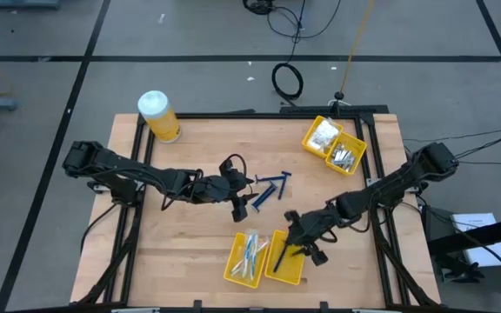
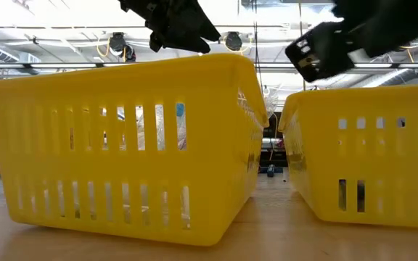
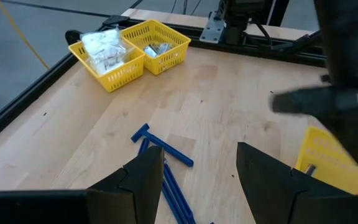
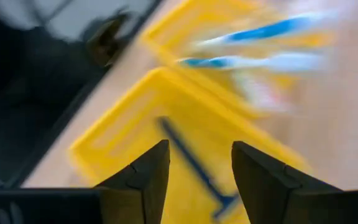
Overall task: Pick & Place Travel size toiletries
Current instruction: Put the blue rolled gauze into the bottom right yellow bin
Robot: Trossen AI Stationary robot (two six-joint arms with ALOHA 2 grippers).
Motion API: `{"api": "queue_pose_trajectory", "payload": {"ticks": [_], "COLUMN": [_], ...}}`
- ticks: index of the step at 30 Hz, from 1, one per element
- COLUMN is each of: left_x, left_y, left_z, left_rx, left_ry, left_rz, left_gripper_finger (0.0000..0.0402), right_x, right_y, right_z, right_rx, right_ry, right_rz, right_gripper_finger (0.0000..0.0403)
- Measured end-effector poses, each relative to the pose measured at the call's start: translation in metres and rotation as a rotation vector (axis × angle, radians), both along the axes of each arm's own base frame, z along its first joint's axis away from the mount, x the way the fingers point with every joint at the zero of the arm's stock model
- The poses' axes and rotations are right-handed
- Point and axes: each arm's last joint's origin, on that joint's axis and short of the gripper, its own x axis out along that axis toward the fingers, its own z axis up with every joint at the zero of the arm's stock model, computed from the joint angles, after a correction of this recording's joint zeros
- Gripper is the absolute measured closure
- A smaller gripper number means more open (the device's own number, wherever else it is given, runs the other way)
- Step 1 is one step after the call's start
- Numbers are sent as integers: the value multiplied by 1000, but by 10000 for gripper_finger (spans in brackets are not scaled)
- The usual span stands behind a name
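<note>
so reading across the table from the left, using the near yellow two-compartment bin (image 1: 266,257) as the anchor. way off to its far left is the big yellow jar with the white lid (image 1: 158,116), not part of the job, just parked in the corner.

next over, the left gripper (image 1: 238,207) hangs up-left of the near bin, just beside the loose dark blue razors (image 1: 270,186) on the wood. in the left wrist view its fingers (image 3: 143,180) stand apart with nothing between them and the razors (image 3: 164,163) lie right ahead, so my guess is it's lined up that way to grab one next.

then the near bin itself: its left compartment has the white/light-blue sticks (image 1: 249,249), and its right compartment has one razor (image 4: 194,167) lying flat on the floor. the right gripper (image 1: 300,244) is right over that compartment, jaws apart and empty, which reads like a fresh drop, hence it sitting so low over the bin.

far up-right of the near bin is the second yellow bin (image 1: 333,145) with clear packets (image 1: 323,133) in one half and small silvery pieces (image 1: 347,157) in the other. sorted by type, so razors get their own slot.
</note>
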Motion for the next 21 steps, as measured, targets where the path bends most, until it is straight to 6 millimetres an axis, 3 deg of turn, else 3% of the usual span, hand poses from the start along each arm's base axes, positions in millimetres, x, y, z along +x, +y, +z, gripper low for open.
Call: {"api": "queue_pose_trajectory", "payload": {"ticks": [8, 15, 17, 21], "left_x": [0, 0, 0, 0], "left_y": [0, 0, 0, 0], "left_z": [0, 0, 0, 0], "left_rx": [-11, -15, -16, -16], "left_ry": [-3, -3, -3, -2], "left_rz": [6, 0, -2, -3], "left_gripper_finger": [201, 201, 201, 201], "right_x": [-3, 3, 6, 7], "right_y": [-47, -104, -119, -147], "right_z": [29, 21, 13, -1], "right_rx": [-100, -237, -274, -383], "right_ry": [-88, -20, 22, 86], "right_rz": [-364, -647, -669, -523], "right_gripper_finger": [248, 256, 257, 257]}}
